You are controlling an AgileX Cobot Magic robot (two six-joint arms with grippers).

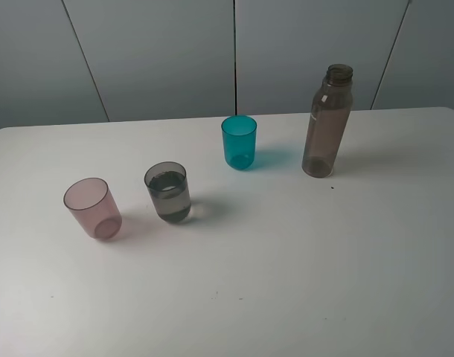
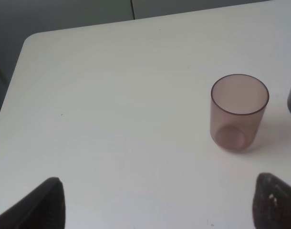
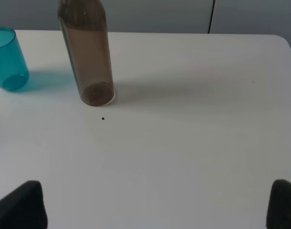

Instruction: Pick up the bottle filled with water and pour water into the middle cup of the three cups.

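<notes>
The smoky grey-brown bottle [image 1: 327, 123] stands upright at the back right of the white table [image 1: 286, 260]; it also shows in the right wrist view [image 3: 88, 52]. The three cups stand in a slanted row: the pink cup [image 1: 92, 207] at the left, the smoky grey middle cup [image 1: 168, 192] with water in it, and the teal cup [image 1: 239, 141] toward the back. The left wrist view shows the pink cup [image 2: 238, 112] well ahead of the open left gripper [image 2: 157, 205]. The right gripper [image 3: 157, 205] is open and empty, well short of the bottle. Neither arm shows in the high view.
A small dark speck [image 1: 332, 187] lies on the table in front of the bottle. Grey wall panels [image 1: 160, 52] stand behind the table's far edge. The table's left corner [image 2: 33, 40] shows in the left wrist view.
</notes>
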